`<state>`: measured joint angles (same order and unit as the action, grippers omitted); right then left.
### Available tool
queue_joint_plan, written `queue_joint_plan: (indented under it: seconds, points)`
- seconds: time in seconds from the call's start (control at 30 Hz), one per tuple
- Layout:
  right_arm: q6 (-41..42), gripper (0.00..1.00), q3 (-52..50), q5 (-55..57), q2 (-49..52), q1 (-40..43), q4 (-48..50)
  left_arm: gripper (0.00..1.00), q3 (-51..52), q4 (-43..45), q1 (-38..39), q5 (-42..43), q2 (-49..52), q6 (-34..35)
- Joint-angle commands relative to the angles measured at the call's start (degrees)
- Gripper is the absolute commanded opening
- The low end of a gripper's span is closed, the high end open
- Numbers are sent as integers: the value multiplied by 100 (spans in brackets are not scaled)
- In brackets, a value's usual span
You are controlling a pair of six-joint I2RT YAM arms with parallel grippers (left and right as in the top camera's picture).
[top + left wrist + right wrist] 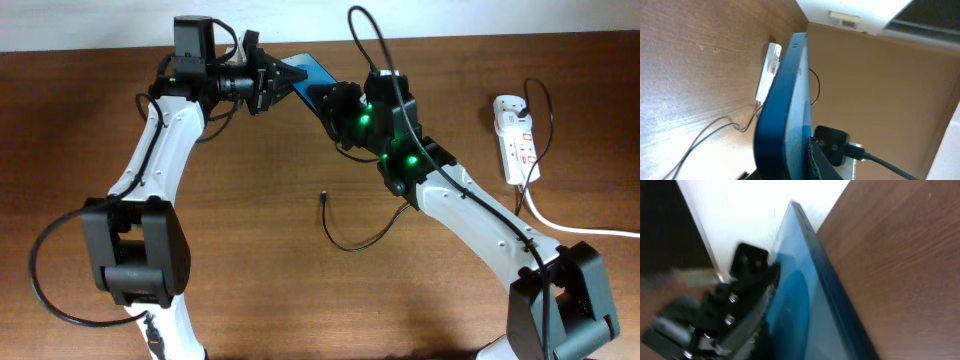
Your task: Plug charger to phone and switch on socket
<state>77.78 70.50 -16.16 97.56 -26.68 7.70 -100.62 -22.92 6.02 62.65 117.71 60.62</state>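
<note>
The phone (305,72), blue-screened with a dark frame, is held tilted on edge above the far table between both arms. My left gripper (268,85) is shut on its left end. In the left wrist view the phone (785,95) runs edge-on out of the jaws (790,167). My right gripper (335,100) sits at its right end. In the right wrist view the phone (810,295) fills the jaw gap (805,350), with a dark finger against the screen. The charger's plug tip (325,195) lies loose on the table, its thin cable (352,245) looping toward the right arm. The socket (515,135) lies far right.
The socket's thick white cord (570,225) runs off the right edge. The socket (769,67) and the thin cable (715,131) also show in the left wrist view. The left arm's wrist hardware (740,305) crowds the phone's left side. A white wall lies behind the table.
</note>
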Motion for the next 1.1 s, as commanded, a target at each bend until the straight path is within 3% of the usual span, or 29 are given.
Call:
queue_joint_plan:
  seconds: [0.0,0.17,0.3,0.43,0.53,0.7,0.83,1.07]
  points:
    - [-1596,55,87,-654,-68,140,-31,0,-90,17,-17,212,4,-896]
    - [-2841,72,87,-1615,-76,872,-682,0,-90,20,-260,363,4,-1283]
    - [-3263,73,87,-2118,-76,1182,-940,0,-90,17,-396,468,4,-1405]
    - [-3447,73,87,-2085,-76,1187,-1239,0,-90,17,-396,774,4,-1405]
    - [-3821,72,87,-1729,-76,1165,-1989,0,-90,17,-437,772,4,-1403]
    - [-4452,64,87,-1191,-74,1137,-3165,0,-90,17,-507,767,4,-1403]
    - [-4841,46,87,-442,-59,848,-3991,0,-90,17,-509,699,4,-1399]
    - [-4951,38,407,-166,610,278,-4597,0,-90,22,-595,669,4,-1285]
